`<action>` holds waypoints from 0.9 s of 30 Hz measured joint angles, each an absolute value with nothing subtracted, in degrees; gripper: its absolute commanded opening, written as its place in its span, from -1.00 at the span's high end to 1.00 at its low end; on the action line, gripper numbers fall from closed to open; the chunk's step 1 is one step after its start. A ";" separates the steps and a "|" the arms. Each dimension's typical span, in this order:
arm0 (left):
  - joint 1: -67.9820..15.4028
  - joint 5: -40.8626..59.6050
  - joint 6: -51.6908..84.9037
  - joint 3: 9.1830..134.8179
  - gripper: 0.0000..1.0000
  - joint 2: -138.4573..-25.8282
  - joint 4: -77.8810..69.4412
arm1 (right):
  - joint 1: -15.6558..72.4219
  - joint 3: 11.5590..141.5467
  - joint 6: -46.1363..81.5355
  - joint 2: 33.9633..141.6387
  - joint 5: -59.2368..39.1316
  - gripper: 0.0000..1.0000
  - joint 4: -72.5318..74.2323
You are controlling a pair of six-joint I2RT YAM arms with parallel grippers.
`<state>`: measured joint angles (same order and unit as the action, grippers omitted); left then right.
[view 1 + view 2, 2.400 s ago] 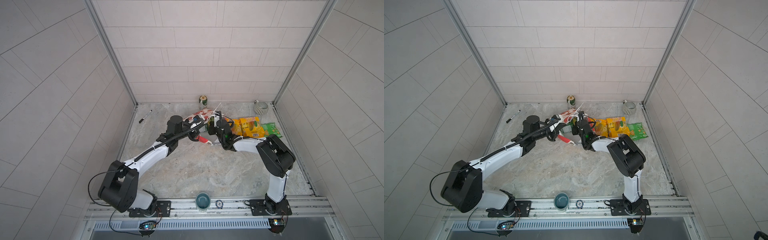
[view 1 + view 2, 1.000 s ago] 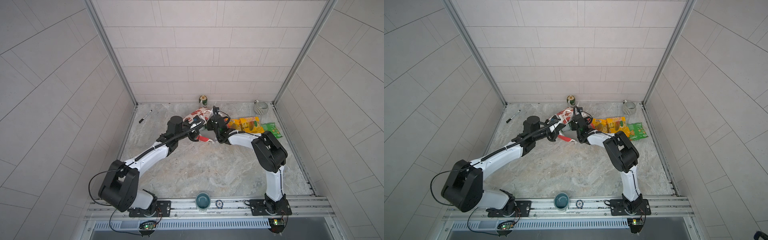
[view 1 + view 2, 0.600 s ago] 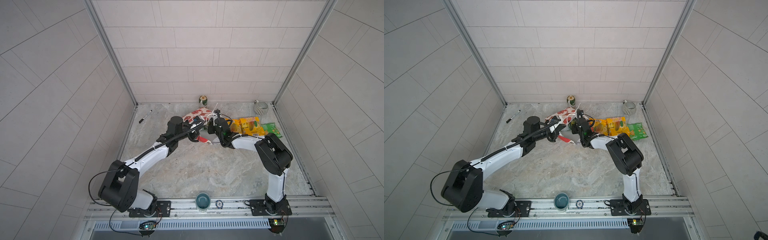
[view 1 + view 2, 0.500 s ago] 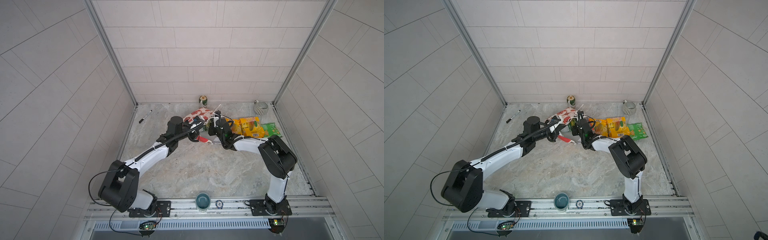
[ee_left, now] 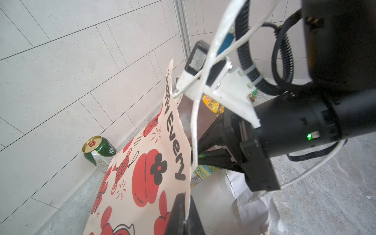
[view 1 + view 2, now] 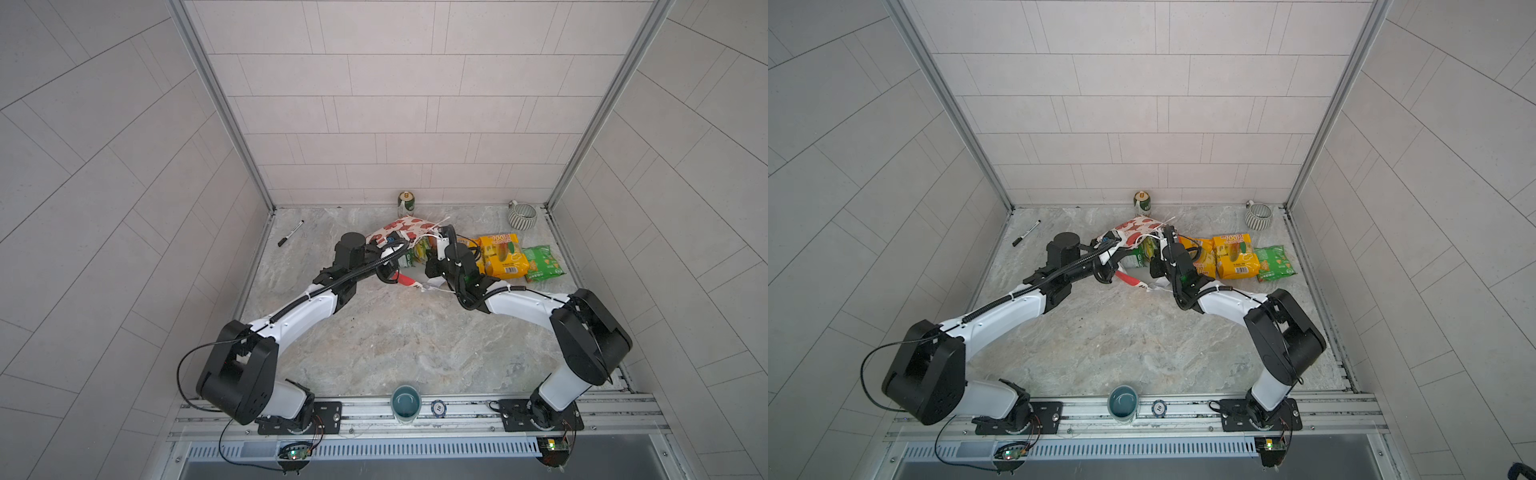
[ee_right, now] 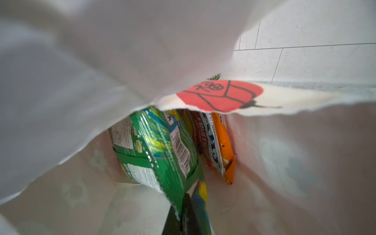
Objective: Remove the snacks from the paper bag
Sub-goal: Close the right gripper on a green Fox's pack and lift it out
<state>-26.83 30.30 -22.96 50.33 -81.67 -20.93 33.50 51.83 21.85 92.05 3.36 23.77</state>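
Two tools are closed: the left tool [image 5: 186,213] clamps the rim of the paper bag [image 5: 142,173], the right tool [image 7: 182,217] (inside it) pinches a green snack packet [image 7: 162,158].

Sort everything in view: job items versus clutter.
Job: paper bag, green packet gripped inside it, orange packet beside that, yellow packet and second green packet already out.
Lying about: drink can, marker, striped mug, teal cup.

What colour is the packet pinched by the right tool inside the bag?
The packet is green, clearest in the right wrist view.
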 measured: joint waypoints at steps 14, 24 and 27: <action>-27.40 27.88 -22.46 51.11 1.00 -81.54 -23.44 | 32.64 45.71 20.47 76.40 0.25 1.00 17.23; -27.40 25.39 -22.68 51.29 1.00 -81.30 -22.20 | 32.23 45.65 16.36 73.03 -6.42 1.00 12.95; -27.40 24.27 -22.70 51.46 1.00 -81.28 -21.93 | 32.25 45.65 16.14 70.70 -7.35 1.00 11.25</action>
